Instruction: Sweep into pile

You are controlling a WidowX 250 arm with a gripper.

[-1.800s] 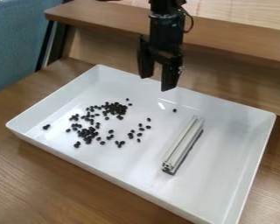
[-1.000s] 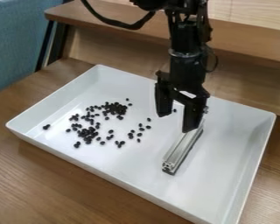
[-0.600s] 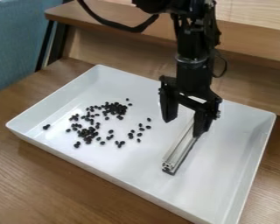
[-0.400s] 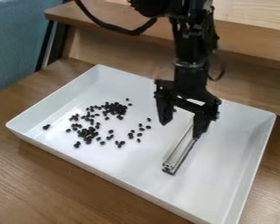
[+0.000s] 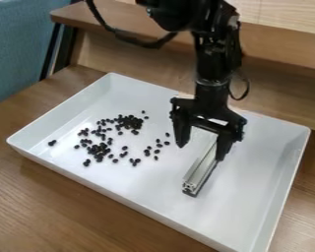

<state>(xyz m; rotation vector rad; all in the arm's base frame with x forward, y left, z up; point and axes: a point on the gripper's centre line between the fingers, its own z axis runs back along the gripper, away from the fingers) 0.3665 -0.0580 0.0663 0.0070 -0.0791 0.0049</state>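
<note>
Dozens of small, dark, rounded beans (image 5: 129, 122) lay scattered across the smooth white tray (image 5: 252, 172), apart from a straight, grooved metal bar (image 5: 200, 174). Over the tray the pincer (image 5: 200, 151) hung wide open, gripping nothing; one finger overlapped the bar, contact unclear. Raised walls bounded the tray, its floor stretching broad from bar to right-hand wall. Beneath ran the brown, wood-grained bench (image 5: 55, 206), with blue woven fabric (image 5: 18, 49) at upper left.
</note>
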